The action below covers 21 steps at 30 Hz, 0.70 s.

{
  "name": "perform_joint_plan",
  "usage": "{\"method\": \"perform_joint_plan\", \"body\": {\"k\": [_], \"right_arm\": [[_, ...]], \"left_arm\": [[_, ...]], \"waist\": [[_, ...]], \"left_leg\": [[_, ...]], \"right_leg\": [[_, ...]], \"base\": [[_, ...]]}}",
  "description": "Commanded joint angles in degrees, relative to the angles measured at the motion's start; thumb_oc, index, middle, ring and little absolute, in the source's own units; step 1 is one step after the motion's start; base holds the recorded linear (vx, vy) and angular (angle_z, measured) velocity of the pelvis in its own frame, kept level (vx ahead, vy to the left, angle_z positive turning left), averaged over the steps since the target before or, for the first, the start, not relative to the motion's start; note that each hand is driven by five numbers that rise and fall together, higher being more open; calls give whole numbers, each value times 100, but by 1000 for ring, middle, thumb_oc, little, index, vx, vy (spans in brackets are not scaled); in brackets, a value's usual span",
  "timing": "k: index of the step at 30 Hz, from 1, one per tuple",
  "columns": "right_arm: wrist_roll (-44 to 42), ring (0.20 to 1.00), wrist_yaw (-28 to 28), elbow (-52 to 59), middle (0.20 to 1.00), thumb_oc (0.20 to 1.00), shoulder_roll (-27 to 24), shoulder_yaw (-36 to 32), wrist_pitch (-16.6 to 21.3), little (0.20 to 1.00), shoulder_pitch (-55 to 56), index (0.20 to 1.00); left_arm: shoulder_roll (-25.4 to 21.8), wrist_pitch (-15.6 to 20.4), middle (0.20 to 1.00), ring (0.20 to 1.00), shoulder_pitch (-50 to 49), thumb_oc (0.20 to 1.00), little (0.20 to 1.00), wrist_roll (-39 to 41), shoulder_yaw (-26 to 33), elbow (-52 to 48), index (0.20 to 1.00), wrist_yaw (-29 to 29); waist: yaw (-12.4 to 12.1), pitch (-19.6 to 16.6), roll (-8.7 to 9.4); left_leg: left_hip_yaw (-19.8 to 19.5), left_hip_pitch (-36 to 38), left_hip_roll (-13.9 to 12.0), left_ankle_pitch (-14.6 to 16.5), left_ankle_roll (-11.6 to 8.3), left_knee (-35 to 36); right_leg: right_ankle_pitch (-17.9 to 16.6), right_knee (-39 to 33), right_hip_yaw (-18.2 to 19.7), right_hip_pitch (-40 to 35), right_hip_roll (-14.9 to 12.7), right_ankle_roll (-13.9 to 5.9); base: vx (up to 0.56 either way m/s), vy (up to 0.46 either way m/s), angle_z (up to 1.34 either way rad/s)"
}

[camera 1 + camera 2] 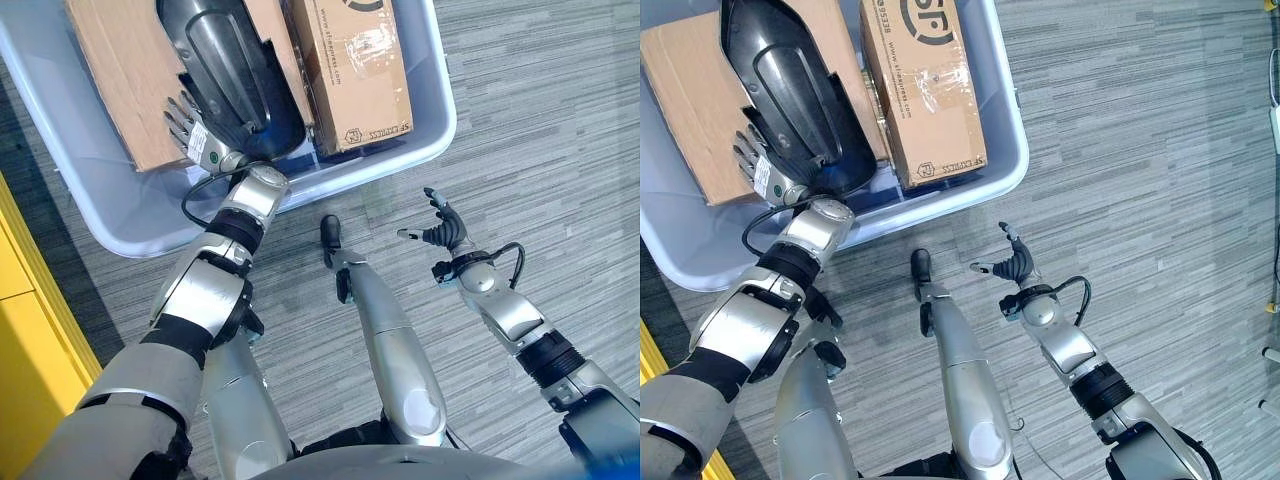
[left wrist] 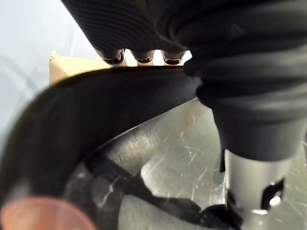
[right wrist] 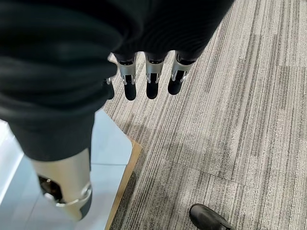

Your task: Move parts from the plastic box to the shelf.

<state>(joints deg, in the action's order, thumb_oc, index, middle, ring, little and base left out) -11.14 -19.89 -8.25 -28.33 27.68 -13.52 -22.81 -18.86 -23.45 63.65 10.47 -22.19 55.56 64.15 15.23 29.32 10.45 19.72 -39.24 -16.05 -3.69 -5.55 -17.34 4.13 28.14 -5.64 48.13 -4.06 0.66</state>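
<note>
L hand (image 1: 195, 135) fingers open at edge of black part (image 1: 235, 70) in plastic box (image 1: 420, 135), long axis running away from it; R hand (image 1: 440, 230) relaxed open, farther off.

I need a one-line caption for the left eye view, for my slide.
Left robot hand reaches to the edge of a large black moulded plastic part in the pale blue plastic box; right robot hand hangs open over grey carpet.
</note>
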Motion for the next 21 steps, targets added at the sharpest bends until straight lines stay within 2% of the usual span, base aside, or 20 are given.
{"method": "perform_joint_plan", "body": {"k": [1, 6, 7, 8, 9, 10, 11, 13, 14, 17, 21], "right_arm": [[51, 1000, -42, 161, 1000, 1000, -280, -52, 129, 1000, -127, 1000], [48, 1000, -61, 98, 1000, 1000, -284, -30, 158, 1000, -178, 1000], [33, 1000, -74, 91, 1000, 1000, -293, -21, 183, 1000, -186, 1000], [33, 1000, -78, 98, 1000, 1000, -295, -19, 181, 1000, -183, 1000], [36, 1000, -91, 107, 1000, 1000, -296, -13, 183, 1000, -175, 1000], [37, 1000, -112, 87, 1000, 1000, -284, -5, 205, 1000, -171, 1000], [33, 1000, -130, 69, 1000, 1000, -277, 1, 211, 1000, -181, 1000], [97, 1000, -200, 70, 1000, 1000, -274, 9, 219, 1000, -200, 1000], [173, 1000, -195, 39, 1000, 1000, -280, 4, 253, 1000, -214, 1000], [135, 1000, -224, 97, 1000, 1000, -302, -36, 236, 1000, -209, 1000], [119, 1000, -220, 118, 1000, 1000, -296, -25, 275, 1000, -218, 1000]], "left_arm": [[-23, -307, 1000, 1000, -299, 1000, 1000, 317, 207, 549, 1000, -344], [-79, -488, 1000, 1000, -252, 1000, 1000, -34, 194, 665, 1000, -285], [-115, -516, 944, 944, -233, 944, 944, 84, 157, 674, 944, -267], [-120, -508, 774, 774, -233, 774, 774, 98, 159, 680, 774, -264], [-131, -530, 322, 322, -236, 322, 322, 102, 169, 690, 322, -288], [-142, -564, 200, 200, -239, 200, 200, 128, 185, 700, 200, -359], [-137, -575, 200, 200, -242, 200, 200, 228, 197, 744, 200, -407], [-111, -294, 200, 200, -291, 200, 200, 440, 253, 786, 200, -474], [-115, -223, 200, 200, -272, 200, 200, 299, 298, 818, 200, -428], [-172, -326, 200, 200, -273, 200, 200, 362, 341, 810, 200, -396], [-225, -478, 200, 200, -283, 200, 200, 304, 362, 828, 200, -83]], "waist": [[93, 47, 230], [96, 47, 204], [88, 47, 205], [86, 47, 204], [84, 47, 203], [83, 47, 200], [80, 47, 196], [71, 47, 183], [74, 47, 176], [66, 47, 170], [57, 47, 178]], "left_leg": [[-519, -670, -113, 138, -274, -849], [-505, -688, -116, 134, -281, -841], [-511, -700, -118, 127, -285, -842], [-512, -698, -119, 130, -285, -840], [-512, -694, -120, 134, -286, -838], [-514, -704, -122, 135, -288, -847], [-519, -718, -123, 134, -289, -856], [-524, -741, -125, 134, -289, -877], [-525, -742, -126, 148, -289, -891], [-530, -768, -125, 157, -288, -911], [-538, -777, -128, 162, -289, -908]], "right_leg": [[-369, -234, -43, -21, -47, -307], [-361, -245, -41, 5, -55, -295], [-369, -250, -53, 10, -60, -294], [-364, -253, -54, 5, -60, -295], [-355, -256, -54, -3, -60, -297], [-356, -248, -52, 10, -58, -296], [-355, -239, -58, 25, -61, -292], [-344, -200, -64, 60, -67, -286], [-324, -181, -62, 64, -68, -284], [-314, -179, -64, 78, -62, -282], [-310, -178, -73, 85, -64, -279]], "base": [[0, 0, 0], [0, 0, 0], [0, 0, 0], [0, 0, 0], [0, 0, 0], [0, 0, 0], [0, 0, 0], [0, 0, 0], [0, 0, 0], [0, 0, 0], [0, 0, 0]]}}
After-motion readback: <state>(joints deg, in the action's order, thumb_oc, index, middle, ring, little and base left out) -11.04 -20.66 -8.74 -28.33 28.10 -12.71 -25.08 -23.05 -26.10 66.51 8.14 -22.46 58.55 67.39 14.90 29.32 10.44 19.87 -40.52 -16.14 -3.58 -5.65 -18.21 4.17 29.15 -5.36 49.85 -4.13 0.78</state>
